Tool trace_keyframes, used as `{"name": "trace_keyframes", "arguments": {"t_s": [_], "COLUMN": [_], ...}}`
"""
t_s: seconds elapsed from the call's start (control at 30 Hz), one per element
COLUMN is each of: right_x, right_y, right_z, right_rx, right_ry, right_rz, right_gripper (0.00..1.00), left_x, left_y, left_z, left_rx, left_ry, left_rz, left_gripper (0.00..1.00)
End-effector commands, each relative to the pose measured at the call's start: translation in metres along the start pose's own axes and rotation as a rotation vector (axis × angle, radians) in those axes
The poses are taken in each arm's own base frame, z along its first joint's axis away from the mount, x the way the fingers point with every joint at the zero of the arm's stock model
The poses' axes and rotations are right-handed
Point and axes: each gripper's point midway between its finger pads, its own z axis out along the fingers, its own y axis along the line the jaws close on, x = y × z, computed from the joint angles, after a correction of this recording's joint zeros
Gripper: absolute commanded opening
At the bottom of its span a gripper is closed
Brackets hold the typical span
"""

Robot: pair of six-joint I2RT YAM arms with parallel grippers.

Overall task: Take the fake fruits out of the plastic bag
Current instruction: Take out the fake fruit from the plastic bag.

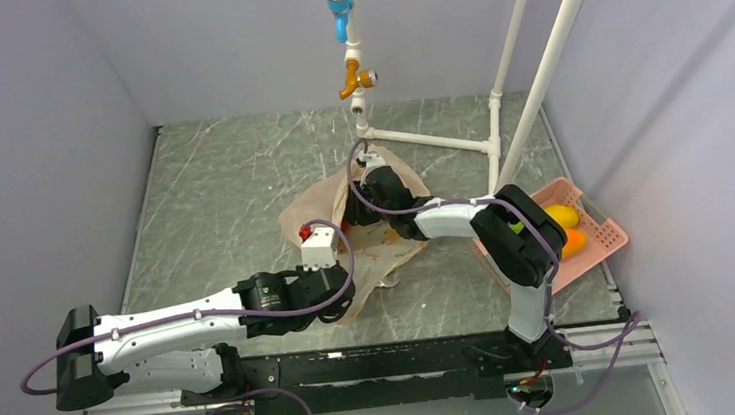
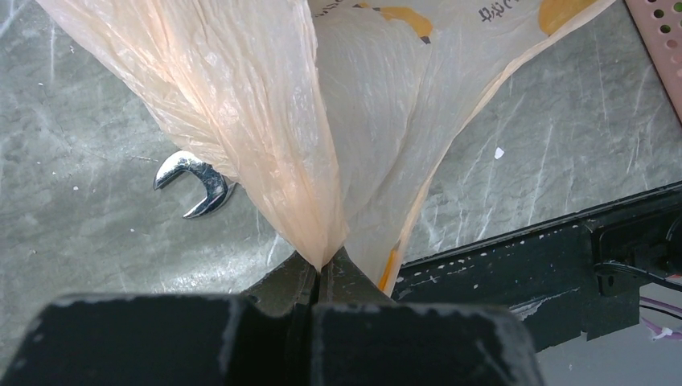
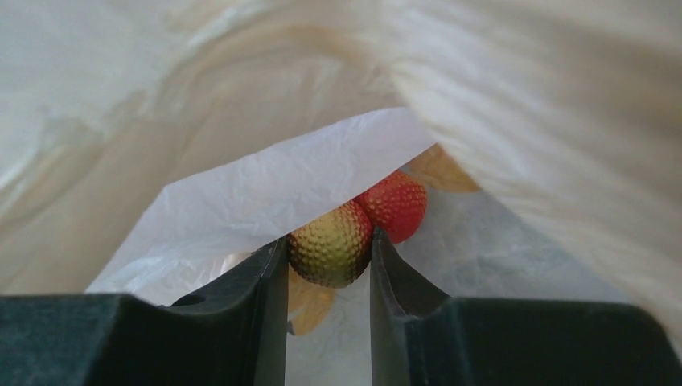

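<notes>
I see the grey-green stone-look table top point(image 1: 231, 179) first. At its far side stands a white plastic pipe frame point(image 1: 523, 83).

In the middle of the table lies the thin, crinkly peach-orange plastic bag point(image 1: 315, 208). It is bunched up and open.

My left arm point(image 1: 174, 335) reaches in from the near left. My left claw point(image 2: 326, 265) is closed tight on a gathered fold of the bag, at the bag's near edge. The thin plastic fans out and away from the shut jaws.

My right arm point(image 1: 507, 240) bends in from the right, and its front end goes into the bag from the right side. Inside the bag, my right claw point(image 3: 327, 239) is clamped on a small bumpy green-and-red plastic ball point(image 3: 331, 256). One finger presses on each side of the ball.

A rigid pink slotted plastic basket point(image 1: 609, 237) sits at the right edge of the table, well apart from the bag. A glossy yellow plastic fruit point(image 1: 562, 216) and an orange plastic fruit point(image 1: 575, 241) lie in it.

Back inside the bag, a small bumpy red plastic ball point(image 3: 398, 205) sits just behind the held ball, touching it.

A shiny silver metal wrench point(image 2: 197, 183) lies flat on the table, partly under the near side of the bag.
</notes>
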Motion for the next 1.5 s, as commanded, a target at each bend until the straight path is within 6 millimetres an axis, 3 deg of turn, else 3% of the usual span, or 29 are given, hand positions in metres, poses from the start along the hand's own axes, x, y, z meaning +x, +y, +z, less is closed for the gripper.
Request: {"name": "trace_keyframes", "arguments": {"t_s": [0.0, 0.2, 0.53, 0.77, 1.03, 1.2, 1.47], "right_x": [-0.042, -0.05, -0.047, -0.068, -0.099, -0.118, -0.144], "right_y": [0.016, 0.031, 0.04, 0.055, 0.089, 0.087, 0.062], "right_z": [-0.03, -0.077, -0.134, -0.174, -0.206, -0.233, -0.292], "right_rx": [-0.002, -0.052, -0.089, -0.131, -0.258, -0.212, -0.073], "right_ry": [-0.091, -0.115, -0.115, -0.174, -0.24, -0.308, -0.486], "right_rz": [-0.019, -0.027, -0.018, -0.039, -0.029, -0.053, -0.074], "right_gripper": [0.0, 0.0, 0.0, 0.0, 0.0, 0.0, 0.0], "left_x": [-0.016, -0.017, -0.018, -0.014, -0.006, -0.007, -0.009], "left_y": [-0.005, -0.005, -0.005, -0.004, -0.01, -0.009, -0.005], "left_z": [-0.006, -0.004, -0.002, 0.001, 0.01, 0.009, 0.006], "left_rx": [0.01, 0.008, 0.006, 0.006, -0.002, -0.009, -0.001], "left_ry": [-0.049, -0.057, -0.058, -0.048, -0.023, -0.021, -0.037], "left_rz": [-0.034, -0.036, -0.035, -0.035, -0.018, -0.018, -0.026], "left_gripper": [0.0, 0.0, 0.0, 0.0, 0.0, 0.0, 0.0]}}
